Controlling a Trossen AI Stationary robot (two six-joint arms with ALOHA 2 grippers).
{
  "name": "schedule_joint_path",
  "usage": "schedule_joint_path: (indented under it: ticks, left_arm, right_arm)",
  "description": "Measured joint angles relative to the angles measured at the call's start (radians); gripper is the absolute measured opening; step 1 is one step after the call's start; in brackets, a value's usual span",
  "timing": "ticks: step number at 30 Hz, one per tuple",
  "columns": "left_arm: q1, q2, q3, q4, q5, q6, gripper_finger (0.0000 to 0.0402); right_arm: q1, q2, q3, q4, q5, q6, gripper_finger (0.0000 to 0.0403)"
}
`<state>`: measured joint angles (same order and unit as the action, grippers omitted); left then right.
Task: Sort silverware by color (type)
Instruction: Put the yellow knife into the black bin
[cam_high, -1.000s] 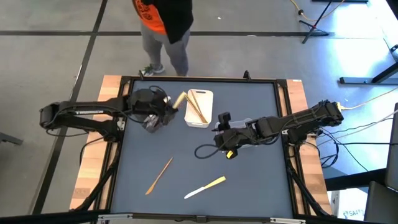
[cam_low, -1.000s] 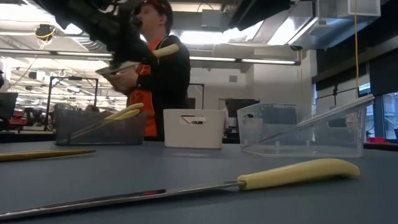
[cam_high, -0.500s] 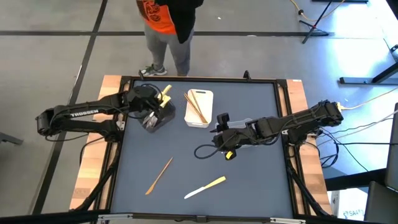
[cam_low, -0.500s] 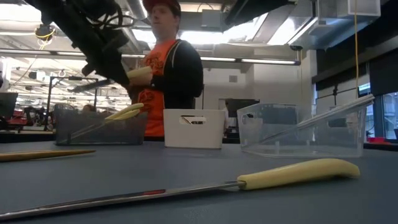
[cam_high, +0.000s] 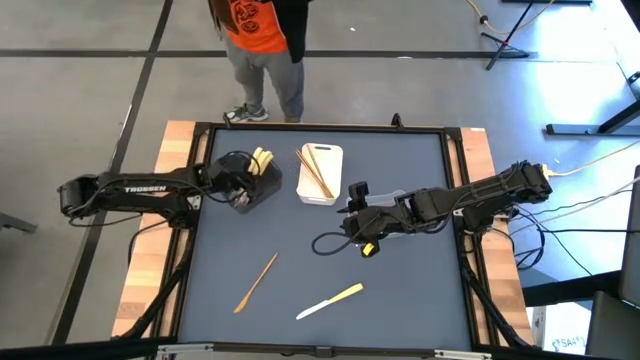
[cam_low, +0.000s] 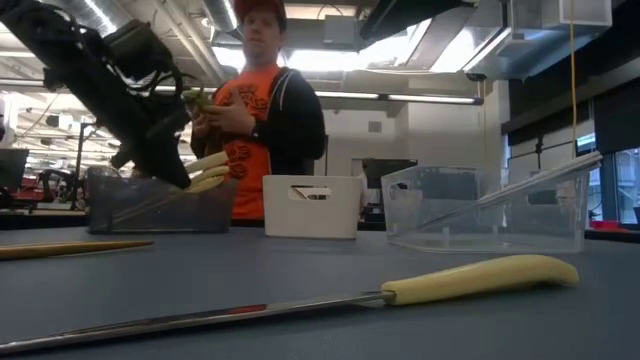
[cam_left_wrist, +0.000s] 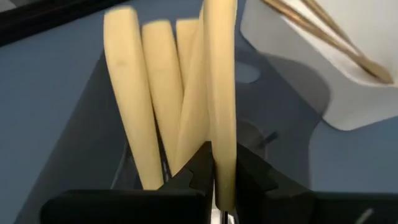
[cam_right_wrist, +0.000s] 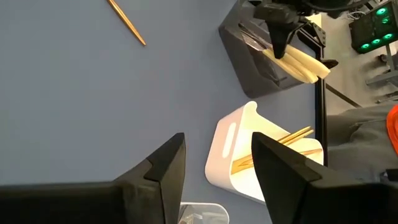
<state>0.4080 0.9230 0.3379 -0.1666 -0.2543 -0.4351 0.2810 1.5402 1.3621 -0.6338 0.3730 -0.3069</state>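
My left gripper (cam_high: 245, 180) is over the black tray (cam_high: 258, 190) at the table's far left, shut on a pale yellow utensil (cam_left_wrist: 222, 93). Beside it, other pale yellow handles (cam_left_wrist: 127, 99) stick out of that tray. The white tray (cam_high: 322, 190) next to it holds orange-brown utensils (cam_high: 316, 172). On the table lie an orange-brown utensil (cam_high: 257, 282) and a knife with a pale yellow handle (cam_high: 330, 300). My right gripper (cam_right_wrist: 217, 171) hangs open above the table's middle, with nothing between its fingers. My left gripper pinches the pale yellow utensil's handle (cam_left_wrist: 224, 168) between its two fingers, which lie across it. The fingers slant down from the table's left side (cam_low: 170, 165). The handle points away past the fingertips, beside the other yellow handles; its lower end is hidden in the black tray.
A clear tray (cam_low: 485, 205) with a silver-grey utensil (cam_low: 515, 188) leaning in it stands near my right gripper. A person (cam_high: 255, 40) stands behind the table's far edge. The near half of the table holds only the two loose utensils.
My left gripper has gone down and toward the table's left edge, from beside the white tray to the black tray, tipping downward. The pale yellow utensil came with it and now sits among the yellow handles there. The person behind has shifted.
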Motion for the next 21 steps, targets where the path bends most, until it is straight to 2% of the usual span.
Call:
schedule_joint_path:
  ticks: [21]
  left_arm:
    - [0.000,-0.001,-0.024,0.006,-0.026,0.000,0.0055]
  right_arm:
    - [0.000,0.000,0.000,0.000,0.000,0.000,0.0172]
